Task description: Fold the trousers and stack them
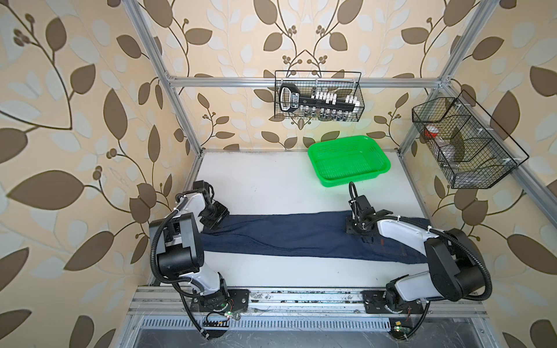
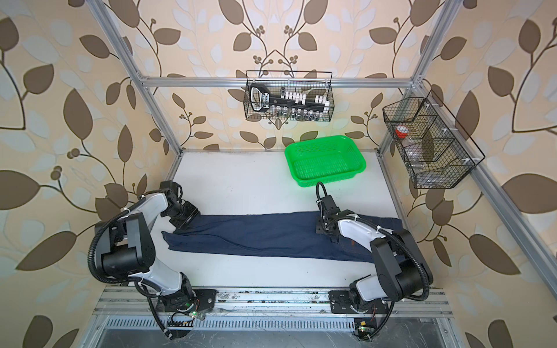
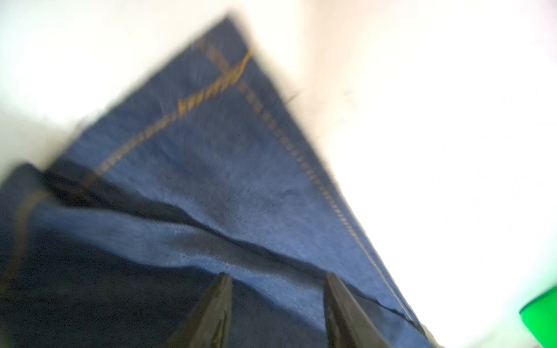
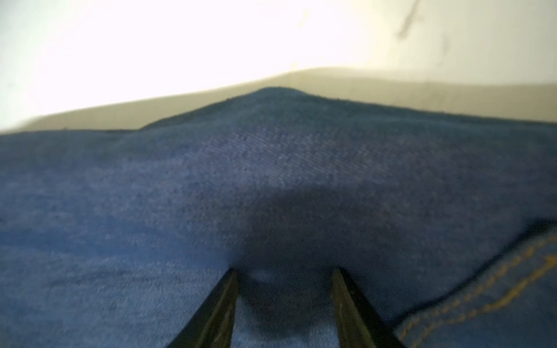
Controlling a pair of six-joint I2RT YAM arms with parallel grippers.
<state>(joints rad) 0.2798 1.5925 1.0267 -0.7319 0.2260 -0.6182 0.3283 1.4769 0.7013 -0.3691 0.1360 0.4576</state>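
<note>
One pair of trousers (image 1: 286, 235) lies flat on the white table (image 1: 271, 186) in both top views. Its long axis runs from side to side, with the leg hems at the left and the waist end at the right. It appears doubled lengthwise, one leg over the other.

The left pincer (image 1: 211, 224) stands at the far corner of the hems. The right pincer (image 1: 358, 233) is over the far edge of the cloth, towards the waist end. The right arm (image 1: 404, 232) covers most of the waist end, and the left arm (image 1: 180, 241) hides the near hem corner. A green basket (image 1: 352, 180) sits at the back of the table, clear of the cloth. The second top view shows the same layout: trousers (image 2: 256, 235), left pincer (image 2: 181, 224), right pincer (image 2: 326, 232), basket (image 2: 328, 180).

Left wrist view: the picture is blurred. The left pincer (image 3: 277, 277) has its fingers apart, tips at the cloth and nothing pinched between them. A hem corner of the trousers (image 3: 211, 180) points away from the camera, with tan stitching (image 3: 301, 156) along its edges. One corner of the basket (image 3: 542, 316) is cut off by the frame.

Right wrist view: the right pincer (image 4: 285, 271) is likewise spread, its tips meeting the trousers (image 4: 271, 156), with dark shadow between them. Whether the tips press into the cloth cannot be told. A double row of tan stitching (image 4: 482, 301) shows at one side.
</note>
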